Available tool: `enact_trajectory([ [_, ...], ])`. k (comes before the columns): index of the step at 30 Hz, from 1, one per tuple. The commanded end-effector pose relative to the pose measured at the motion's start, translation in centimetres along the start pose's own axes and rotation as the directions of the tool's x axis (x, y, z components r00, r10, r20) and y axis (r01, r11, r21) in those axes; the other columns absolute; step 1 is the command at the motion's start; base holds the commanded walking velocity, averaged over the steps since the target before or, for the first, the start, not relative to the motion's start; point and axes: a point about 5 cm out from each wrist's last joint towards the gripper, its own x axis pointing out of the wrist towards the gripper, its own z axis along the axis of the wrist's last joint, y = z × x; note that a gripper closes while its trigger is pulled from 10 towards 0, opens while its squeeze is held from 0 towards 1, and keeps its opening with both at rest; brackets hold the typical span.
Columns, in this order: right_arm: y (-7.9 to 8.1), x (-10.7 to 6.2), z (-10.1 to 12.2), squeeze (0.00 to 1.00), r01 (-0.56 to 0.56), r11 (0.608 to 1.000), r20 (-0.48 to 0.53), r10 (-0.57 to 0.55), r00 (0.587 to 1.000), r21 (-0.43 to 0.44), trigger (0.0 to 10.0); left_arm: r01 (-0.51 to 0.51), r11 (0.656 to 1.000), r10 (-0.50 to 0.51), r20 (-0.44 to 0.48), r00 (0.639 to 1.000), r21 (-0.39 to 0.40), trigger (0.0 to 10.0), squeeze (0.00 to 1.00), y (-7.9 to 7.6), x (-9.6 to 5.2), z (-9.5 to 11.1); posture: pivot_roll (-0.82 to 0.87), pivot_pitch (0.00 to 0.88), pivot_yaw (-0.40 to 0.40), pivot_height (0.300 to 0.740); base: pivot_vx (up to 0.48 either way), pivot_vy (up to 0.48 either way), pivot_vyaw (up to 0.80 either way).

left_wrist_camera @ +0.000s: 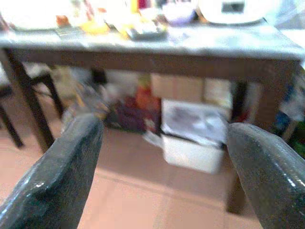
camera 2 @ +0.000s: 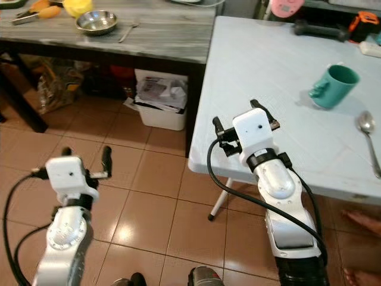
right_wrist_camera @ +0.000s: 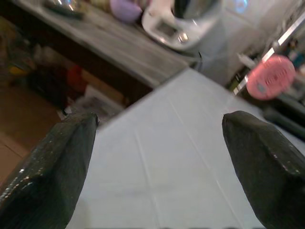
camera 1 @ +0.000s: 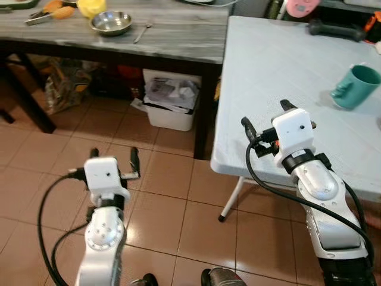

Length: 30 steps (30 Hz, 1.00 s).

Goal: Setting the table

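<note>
A teal mug (camera 1: pixel 357 86) stands upright at the right of the white folding table (camera 1: pixel 280 65). A metal spoon (camera 2: pixel 369 138) rests on that table, nearer than the mug. On the grey wooden table (camera 1: pixel 178 36) at the back are a steel bowl (camera 1: pixel 111 22) and a small utensil (camera 1: pixel 143 31). My right gripper (camera 1: pixel 265 114) hangs open over the white table's near left edge, holding nothing. My left gripper (camera 1: pixel 114 154) is open and empty above the tiled floor, well short of the grey table.
A white bin (camera 1: pixel 171 102) full of paper stands under the grey table, between its dark legs. Yellow items and tongs (camera 1: pixel 41 15) lie at its far left. A black object (camera 1: pixel 333 30) and a pink one (camera 1: pixel 303 7) sit at the white table's back. A person's foot (camera 2: pixel 362 221) shows beyond the front edge.
</note>
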Motion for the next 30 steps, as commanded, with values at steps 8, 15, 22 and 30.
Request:
enact_trajectory([
  [8, 4.4, 0.6, -2.1, 0.0, -0.053, 0.996, -0.001, 0.053, 0.999, 0.072, 10.0, -0.052, 0.978, 0.04, 0.064, 0.997, 0.2, 10.0, 0.0, 4.9, 1.0, 0.6, -0.13, 0.052, -0.002, 0.74, 0.0, 0.0, 0.0],
  [15, 6.1, 0.9, -3.1, 0.0, -0.089, 0.986, -0.031, 0.094, 0.995, 0.141, 10.0, -0.081, 0.968, 0.08, 0.014, 0.997, 0.236, 10.0, 0.0, 6.2, -1.6, 0.1, -0.04, 0.108, -0.019, 0.74, 0.0, 0.0, 0.0],
  [22, 6.4, 0.7, -4.2, 0.0, -0.11, 0.979, -0.052, 0.121, 0.991, 0.171, 10.0, -0.092, 0.959, 0.101, -0.019, 0.995, 0.267, 10.0, 0.0, 6.1, -4.1, -0.4, 0.01, 0.111, -0.016, 0.74, 0.0, 0.0, 0.0],
  [30, 5.2, -0.7, -5.4, 0.0, -0.006, 0.987, -0.099, 0.022, 0.995, 0.161, 10.0, -0.004, 0.962, 0.03, -0.089, 0.996, 0.273, 10.0, 0.0, 6.8, -4.8, -1.5, -0.03, 0.068, 0.023, 0.74, 0.0, 0.0, 0.0],
])
